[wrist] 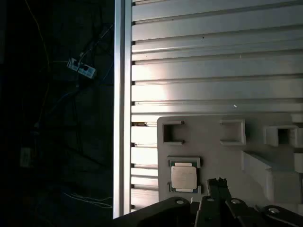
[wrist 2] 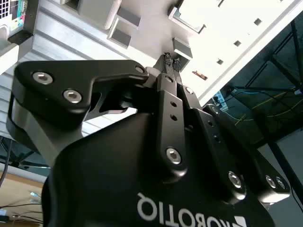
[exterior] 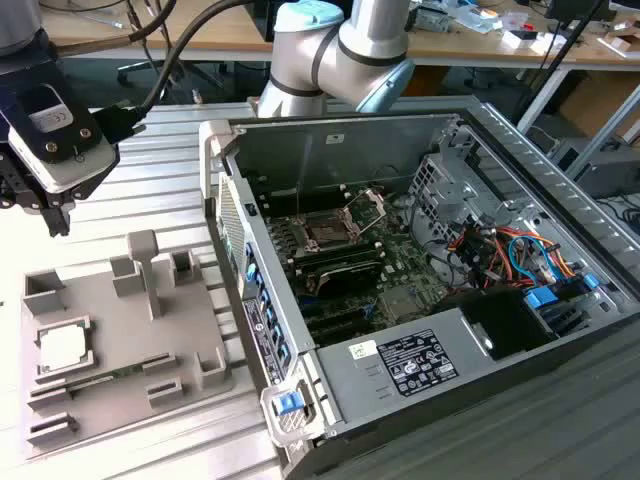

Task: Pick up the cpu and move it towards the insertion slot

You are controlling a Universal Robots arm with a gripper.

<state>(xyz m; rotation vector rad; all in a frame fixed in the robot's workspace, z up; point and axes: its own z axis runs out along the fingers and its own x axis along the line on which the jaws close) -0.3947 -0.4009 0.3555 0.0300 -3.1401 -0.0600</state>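
1. A silver aluminium tabletop (exterior: 170, 170) of long parallel slats spans the work area; in the first wrist view a bright band of light washes across it.
2. In the exterior view, a pale wooden desk (exterior: 90, 38) runs along the back, cluttered towards the exterior view's right.
3. A slanted grey metal desk leg (exterior: 545, 88) stands beneath it.
4. Past the tabletop's edge lies a dark floor (wrist: 57, 142) with a white power strip (wrist: 81, 69).
5. The second wrist view shows loose yellow and blue cables (wrist 2: 265, 97) on that floor.
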